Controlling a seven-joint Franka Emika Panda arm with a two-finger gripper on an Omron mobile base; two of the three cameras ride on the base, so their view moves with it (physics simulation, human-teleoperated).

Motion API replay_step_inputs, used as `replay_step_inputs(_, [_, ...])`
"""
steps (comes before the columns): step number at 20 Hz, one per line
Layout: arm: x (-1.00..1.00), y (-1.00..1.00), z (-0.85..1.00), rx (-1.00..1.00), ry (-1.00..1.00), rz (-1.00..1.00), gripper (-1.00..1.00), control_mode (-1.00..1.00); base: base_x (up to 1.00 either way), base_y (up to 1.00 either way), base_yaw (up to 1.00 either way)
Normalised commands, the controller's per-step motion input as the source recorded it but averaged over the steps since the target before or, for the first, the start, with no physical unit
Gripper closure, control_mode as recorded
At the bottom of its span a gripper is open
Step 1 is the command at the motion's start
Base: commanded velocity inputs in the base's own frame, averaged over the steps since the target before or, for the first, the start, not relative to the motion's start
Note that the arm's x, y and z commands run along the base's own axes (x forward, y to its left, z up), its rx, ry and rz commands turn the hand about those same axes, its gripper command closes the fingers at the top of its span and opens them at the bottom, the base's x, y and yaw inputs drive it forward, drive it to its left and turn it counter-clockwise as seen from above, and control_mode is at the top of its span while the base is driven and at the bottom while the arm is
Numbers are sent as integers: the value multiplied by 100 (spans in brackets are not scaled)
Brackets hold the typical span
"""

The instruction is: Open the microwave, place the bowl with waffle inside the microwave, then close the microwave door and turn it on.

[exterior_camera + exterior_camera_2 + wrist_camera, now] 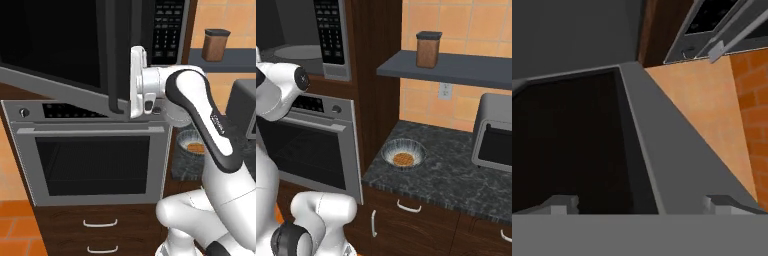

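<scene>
The microwave door [55, 45], black glass in a grey frame, stands swung out to the left. Its dark vertical handle [117, 55] is on the outer face, while my gripper [129, 85] is behind the door, at its inner face. In the hand view my gripper [642, 205] is open, its fingertips [562, 204] wide apart both on the inner side of the door, not pinching it. The microwave's grey turntable [298, 51] shows in the open cavity, with the keypad on the panel to the right of it. The bowl [403, 152] sits on the counter with the waffle [403, 159] inside it. In the left base view the bowl [192, 150] is partly behind my arm.
The steel wall oven [92, 150] sits below the microwave, with drawers [100, 222] under it. A brown jar [428, 49] stands on the wall shelf. A small grey appliance [496, 135] occupies the right of the dark stone counter [456, 185].
</scene>
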Motion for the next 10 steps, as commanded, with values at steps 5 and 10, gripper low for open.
replay_step_inputs(5, [-60,92,0,0,1,16,-100,-100,0,0,0])
replay_step_inputs(10, [-7,100,0,0,11,8,-100,-100,0,0,0])
